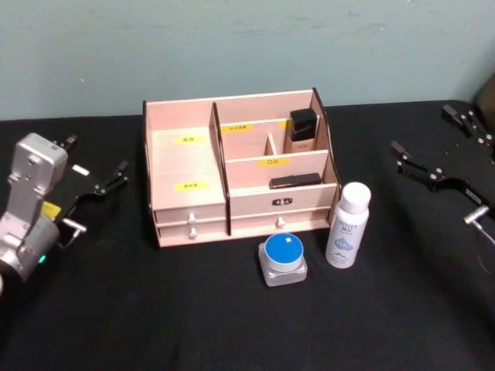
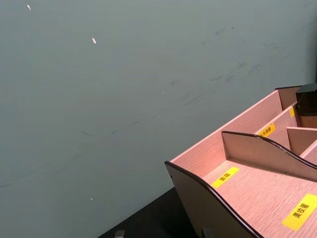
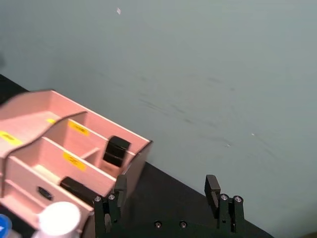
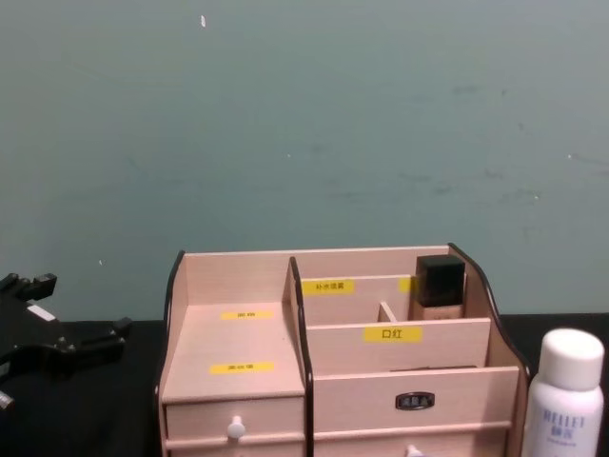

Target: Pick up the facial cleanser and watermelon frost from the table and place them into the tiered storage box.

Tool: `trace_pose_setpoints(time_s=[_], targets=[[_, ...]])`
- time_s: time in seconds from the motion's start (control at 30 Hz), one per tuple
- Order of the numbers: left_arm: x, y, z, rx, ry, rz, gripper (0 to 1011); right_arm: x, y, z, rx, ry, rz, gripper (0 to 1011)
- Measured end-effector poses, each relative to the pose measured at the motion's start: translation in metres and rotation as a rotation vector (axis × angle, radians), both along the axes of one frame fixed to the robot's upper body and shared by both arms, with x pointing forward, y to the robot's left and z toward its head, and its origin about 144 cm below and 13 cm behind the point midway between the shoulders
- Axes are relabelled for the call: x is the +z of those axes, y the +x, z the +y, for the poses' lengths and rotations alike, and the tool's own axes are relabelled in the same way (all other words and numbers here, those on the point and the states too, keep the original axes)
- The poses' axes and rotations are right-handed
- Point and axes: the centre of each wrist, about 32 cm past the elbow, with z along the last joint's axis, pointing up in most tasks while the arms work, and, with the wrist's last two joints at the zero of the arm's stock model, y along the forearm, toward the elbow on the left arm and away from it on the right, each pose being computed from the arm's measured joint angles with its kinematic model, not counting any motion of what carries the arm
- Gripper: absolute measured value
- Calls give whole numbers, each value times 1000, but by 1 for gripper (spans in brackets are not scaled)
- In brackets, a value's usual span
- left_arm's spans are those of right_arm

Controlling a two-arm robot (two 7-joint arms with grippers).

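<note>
Along the left edge of the black-clothed table (image 1: pixel 155 317), the left gripper (image 1: pixel 97 164) is spread open and empty. The light wooden tiered storage box (image 1: pixel 186 166) stands mid-table, toward the back edge, before a scuffed grey-green wall (image 1: pixel 232 46). At the box's front right corner sits the watermelon frost (image 1: pixel 283 259), a squat frosted jar with a blue lid. Just beside the jar is the facial cleanser (image 1: pixel 348 226), a tall white plastic bottle. By the right edge, the right gripper (image 1: pixel 421 127) gapes wide, holding nothing.

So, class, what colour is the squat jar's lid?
The jar's lid is bright blue; head view shows it best.
</note>
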Motion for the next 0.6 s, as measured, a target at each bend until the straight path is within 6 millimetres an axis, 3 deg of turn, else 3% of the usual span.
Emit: trace_pose_setpoints(time_s=[0.4, 0.6], targets=[[0, 0, 0, 0, 0, 0, 1010, 23, -38, -3, 158, 65, 162, 1002], [0, 0, 0, 0, 0, 0, 1009, 23, -52, -3, 208, 71, 232, 1002]])
